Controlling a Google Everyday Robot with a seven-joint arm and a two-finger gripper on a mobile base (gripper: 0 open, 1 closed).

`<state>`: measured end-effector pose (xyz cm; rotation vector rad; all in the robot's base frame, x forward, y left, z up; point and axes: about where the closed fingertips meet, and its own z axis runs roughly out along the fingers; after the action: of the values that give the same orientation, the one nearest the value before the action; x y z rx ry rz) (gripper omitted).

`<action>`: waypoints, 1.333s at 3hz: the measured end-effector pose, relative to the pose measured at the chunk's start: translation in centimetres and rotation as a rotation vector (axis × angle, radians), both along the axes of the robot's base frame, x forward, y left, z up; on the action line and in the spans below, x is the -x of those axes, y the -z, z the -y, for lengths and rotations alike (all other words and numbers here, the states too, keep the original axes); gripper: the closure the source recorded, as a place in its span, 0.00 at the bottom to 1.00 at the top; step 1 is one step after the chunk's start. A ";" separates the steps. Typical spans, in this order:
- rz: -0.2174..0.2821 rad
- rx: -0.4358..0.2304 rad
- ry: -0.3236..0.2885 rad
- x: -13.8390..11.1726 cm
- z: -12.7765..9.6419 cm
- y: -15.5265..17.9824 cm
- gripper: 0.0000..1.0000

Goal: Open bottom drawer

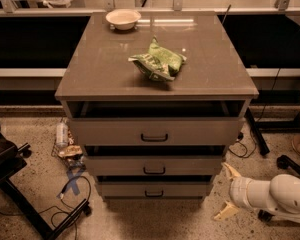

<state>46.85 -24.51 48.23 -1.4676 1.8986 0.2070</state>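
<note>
The bottom drawer is the lowest of three grey-beige fronts on the cabinet, with a small black bar handle at its centre. It stands shut or nearly so, with a dark gap above it. My gripper is at the lower right, beside the cabinet's right edge at the bottom drawer's height. Its two pale fingers are spread apart, one up and one down, and hold nothing. It is apart from the handle, well to its right.
The middle drawer and top drawer sit above. A green bag and a white bowl lie on the cabinet top. Bottles and cables litter the floor at left, next to a black stand. Chair legs stand at right.
</note>
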 end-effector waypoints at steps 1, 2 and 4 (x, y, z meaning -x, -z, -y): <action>-0.009 -0.003 -0.001 0.0 -0.1 0.4 0.00; -0.068 -0.023 -0.008 -0.2 -0.7 3.2 0.00; -0.190 -0.101 -0.027 -1.9 -1.6 13.7 0.00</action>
<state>48.76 -22.86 34.48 -1.4489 1.9869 0.4625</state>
